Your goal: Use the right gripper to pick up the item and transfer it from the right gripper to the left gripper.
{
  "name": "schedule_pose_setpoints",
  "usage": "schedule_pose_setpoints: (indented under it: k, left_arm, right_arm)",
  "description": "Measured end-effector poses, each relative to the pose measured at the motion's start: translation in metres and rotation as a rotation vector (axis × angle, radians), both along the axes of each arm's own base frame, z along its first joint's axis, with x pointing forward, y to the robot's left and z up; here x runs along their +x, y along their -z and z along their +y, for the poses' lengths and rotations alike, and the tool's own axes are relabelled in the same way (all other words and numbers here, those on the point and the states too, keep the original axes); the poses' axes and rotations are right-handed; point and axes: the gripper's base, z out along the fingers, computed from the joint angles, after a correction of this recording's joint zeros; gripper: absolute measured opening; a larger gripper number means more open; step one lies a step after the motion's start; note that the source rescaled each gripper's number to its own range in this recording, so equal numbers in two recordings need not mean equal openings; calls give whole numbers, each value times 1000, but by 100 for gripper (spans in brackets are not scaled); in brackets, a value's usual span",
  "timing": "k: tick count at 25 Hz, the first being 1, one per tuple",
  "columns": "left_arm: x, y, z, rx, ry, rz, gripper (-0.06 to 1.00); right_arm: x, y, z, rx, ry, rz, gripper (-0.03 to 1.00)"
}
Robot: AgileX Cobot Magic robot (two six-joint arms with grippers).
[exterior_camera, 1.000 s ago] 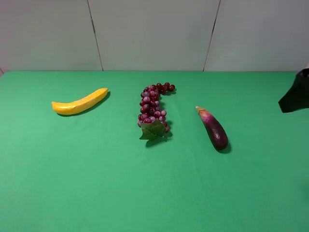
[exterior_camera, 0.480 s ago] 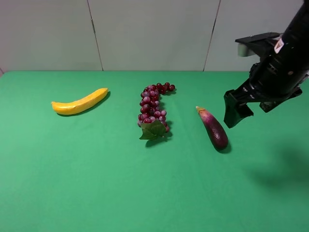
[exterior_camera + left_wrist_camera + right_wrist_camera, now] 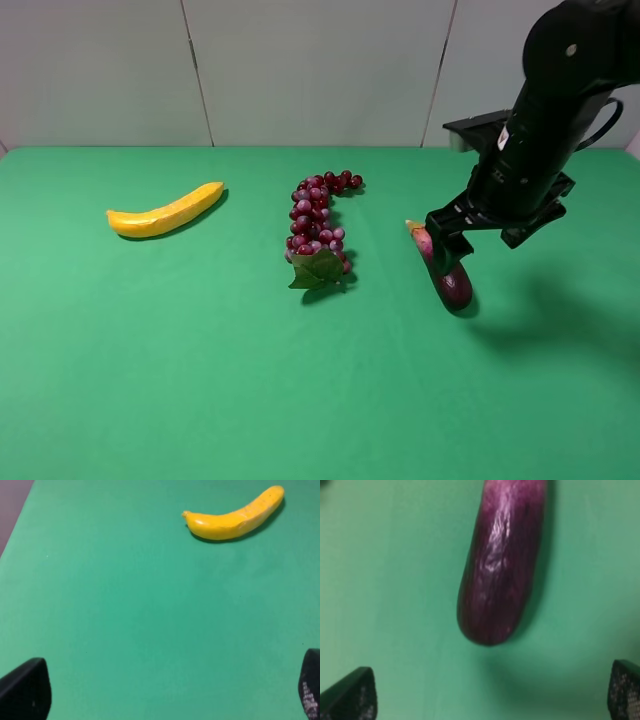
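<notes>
Eggplant (image 3: 453,287) flat on green bench (image 3: 200,390), directly beneath right claw (image 3: 450,248), long axis running away from the claw. Wrist view: rounded dark end sits in gap between spread fingers (image 3: 351,696), touching neither. Right claw released, wide open, nothing held. Pale stem tip pokes out past claw on side toward grapes (image 3: 318,225). Left claw (image 3: 167,690) likewise released, fingers far apart above bare bench, banana (image 3: 235,516) lying well ahead of it.
</notes>
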Motion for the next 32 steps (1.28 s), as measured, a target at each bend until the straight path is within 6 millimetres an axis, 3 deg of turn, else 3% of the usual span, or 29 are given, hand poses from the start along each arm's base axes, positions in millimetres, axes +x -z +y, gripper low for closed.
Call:
schedule_pose_setpoints:
  k: [14,21,27,29,32]
  left_arm:
    - [0,0,0,0,0,0,99]
    - [0,0,0,0,0,0,99]
    - [0,0,0,0,0,0,99]
    - [0,0,0,0,0,0,99]
    - [0,0,0,0,0,0,99]
  right_arm:
    - [16,66,7,-52,-3,118,100]
    - [18,82,8,-60,-3,139,100]
    - [19,82,8,-58,-3,133,100]
    - [19,82,8,-57,-3,131,88]
    - [20,82,9,-54,-3,126,54]
